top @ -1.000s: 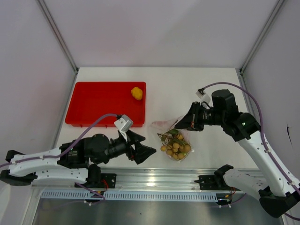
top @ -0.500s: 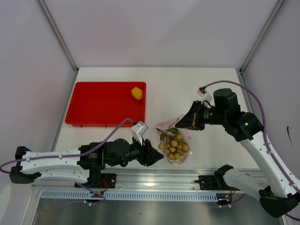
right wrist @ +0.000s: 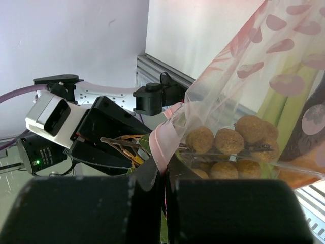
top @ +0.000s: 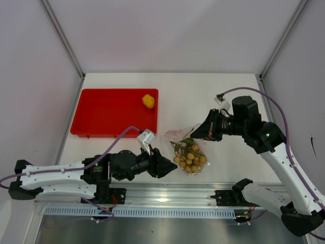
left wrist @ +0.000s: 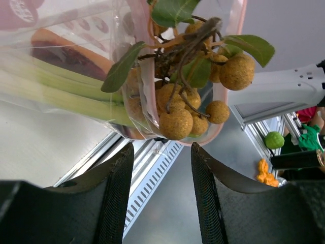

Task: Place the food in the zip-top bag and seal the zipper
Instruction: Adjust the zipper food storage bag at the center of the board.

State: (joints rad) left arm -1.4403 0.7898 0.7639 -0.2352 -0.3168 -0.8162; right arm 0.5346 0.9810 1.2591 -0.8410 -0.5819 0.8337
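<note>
The clear crinkly zip-top bag with pink dots (top: 175, 136) is over the white table (top: 228, 91), just past the near right corner of the flat red plastic tray (top: 101, 114). I cannot tell whether its belly rests on the table or hangs just clear.

I judge the bag soft, slippery and floppy, and weighted by its load. That load is long green-white stalks (left wrist: 56, 94), a purple-brown and orange piece (left wrist: 71, 56) behind them, and a bunch of tan round berries (left wrist: 175, 122) crowding the mouth. The film gives no firm purchase, so the narrow pink-red zipper strip (left wrist: 148, 76), the stiffest part, is the place to take hold. The berries' twigs and leaves cross that strip. I think they could foul the seal unless pushed deeper, and they look easy to bruise.

My right fingers (right wrist: 152, 183) are clenched on the strip at the bag's edge turned away from the tray. My left fingers (left wrist: 203, 178) are released with nothing between them. They point at the berries from the tray side, just short of the mouth.

A small yellow-orange fruit (top: 148, 100) rests in the tray's far right corner, well apart from the bag and not yet packed.
</note>
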